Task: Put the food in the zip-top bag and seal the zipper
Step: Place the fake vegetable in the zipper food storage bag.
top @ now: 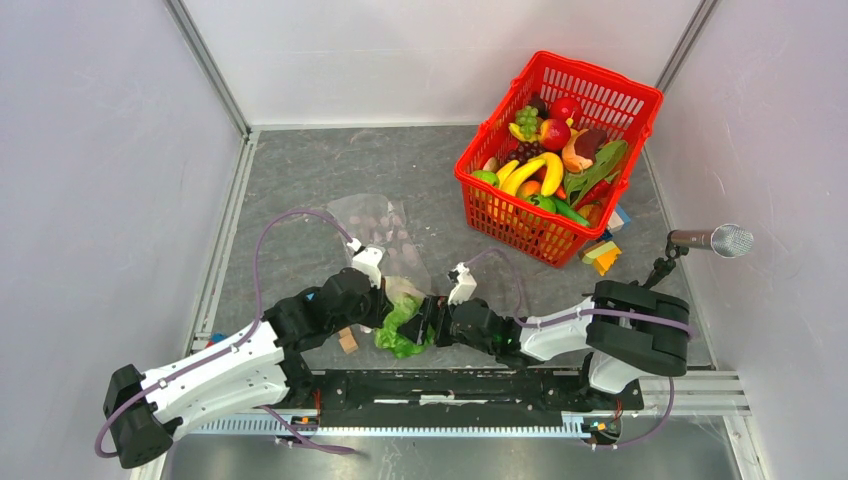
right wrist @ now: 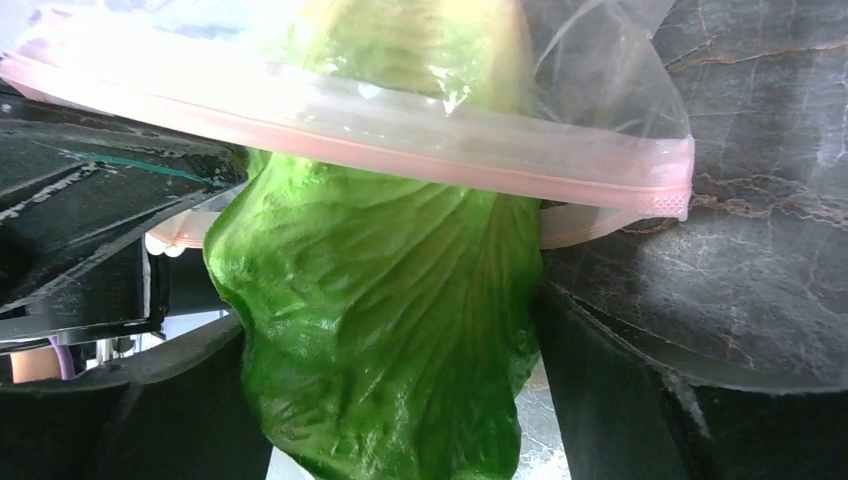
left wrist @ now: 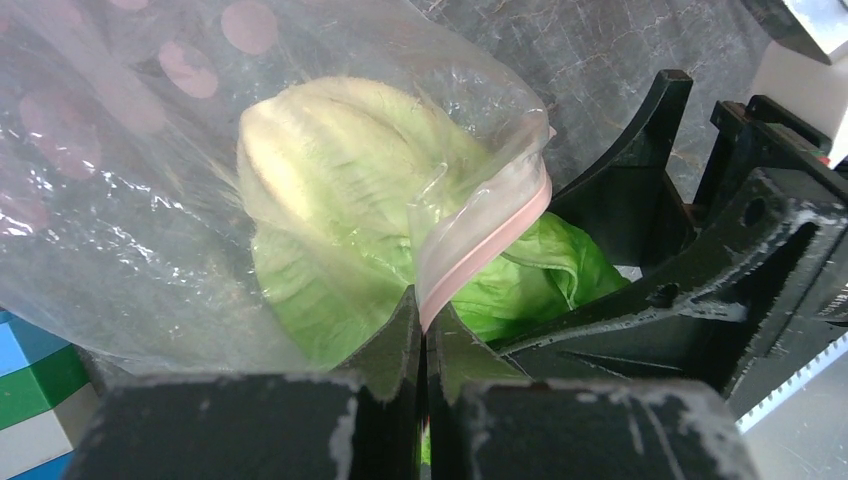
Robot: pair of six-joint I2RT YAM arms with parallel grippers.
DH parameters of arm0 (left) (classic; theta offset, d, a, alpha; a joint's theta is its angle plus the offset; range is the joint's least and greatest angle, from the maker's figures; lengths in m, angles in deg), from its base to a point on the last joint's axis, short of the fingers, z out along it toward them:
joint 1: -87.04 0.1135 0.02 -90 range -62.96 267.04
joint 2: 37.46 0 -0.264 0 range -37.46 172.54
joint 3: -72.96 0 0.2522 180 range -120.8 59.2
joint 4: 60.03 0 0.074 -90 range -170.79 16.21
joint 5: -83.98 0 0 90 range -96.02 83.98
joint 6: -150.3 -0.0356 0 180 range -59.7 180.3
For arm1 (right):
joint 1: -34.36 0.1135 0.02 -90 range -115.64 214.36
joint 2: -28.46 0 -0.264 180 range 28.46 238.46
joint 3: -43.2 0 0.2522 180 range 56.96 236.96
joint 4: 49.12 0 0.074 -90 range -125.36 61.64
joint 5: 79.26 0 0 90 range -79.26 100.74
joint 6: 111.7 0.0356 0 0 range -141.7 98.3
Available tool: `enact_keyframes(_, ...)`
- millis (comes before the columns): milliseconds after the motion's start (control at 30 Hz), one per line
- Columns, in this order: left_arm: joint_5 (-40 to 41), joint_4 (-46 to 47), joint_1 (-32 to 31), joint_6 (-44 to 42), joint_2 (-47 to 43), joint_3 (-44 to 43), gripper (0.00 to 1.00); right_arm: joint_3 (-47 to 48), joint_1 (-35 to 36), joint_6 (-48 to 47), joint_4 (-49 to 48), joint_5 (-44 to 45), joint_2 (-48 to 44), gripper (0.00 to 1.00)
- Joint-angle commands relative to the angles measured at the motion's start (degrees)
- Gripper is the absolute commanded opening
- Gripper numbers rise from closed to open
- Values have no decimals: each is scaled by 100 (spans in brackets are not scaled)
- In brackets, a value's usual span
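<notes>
The clear zip-top bag (top: 385, 225) lies on the grey table with its mouth toward the arms. My left gripper (left wrist: 427, 310) is shut on its pink zipper (left wrist: 495, 235) strip, holding one lip up. A leafy green lettuce (right wrist: 380, 330) sticks halfway through the mouth, its pale end inside the bag (left wrist: 340, 170) and its green end outside. My right gripper (right wrist: 390, 320) stands wide open around that outer end, one black finger (right wrist: 600, 380) on either side. From above, both grippers meet at the lettuce (top: 400, 330). The zipper (right wrist: 400, 150) crosses over the leaf, unsealed.
A red mesh basket (top: 640, 100) full of toy fruit, with a yellow banana (top: 548, 170) on top, stands at the back right. Coloured blocks (top: 602, 255) lie beside it, a wooden cube (top: 347, 340) under the left wrist, a blue-green block (left wrist: 30, 380) beside the bag. A microphone (top: 715, 240) juts in at right.
</notes>
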Motion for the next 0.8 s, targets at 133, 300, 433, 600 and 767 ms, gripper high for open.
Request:
enact_keyframes(133,61,78,-17,250,-145,25,2,11,101,46,-129,138,98,71)
enact_keyframes(300,116,21,-18,238,-145,-19,2,-109,155,-422,-327,274,-262,34)
enact_keyframes(433,115,23,-23,224,-138,-50,2,-134,177,-947,-353,349,-777,22)
enact_keyframes(600,-35,38,-23,189,-68,-162,2,-23,185,-1628,-153,302,-1353,14)
enact_keyframes(767,-575,176,-23,132,-51,-404,2,-17,171,-2172,237,893,-1897,12)
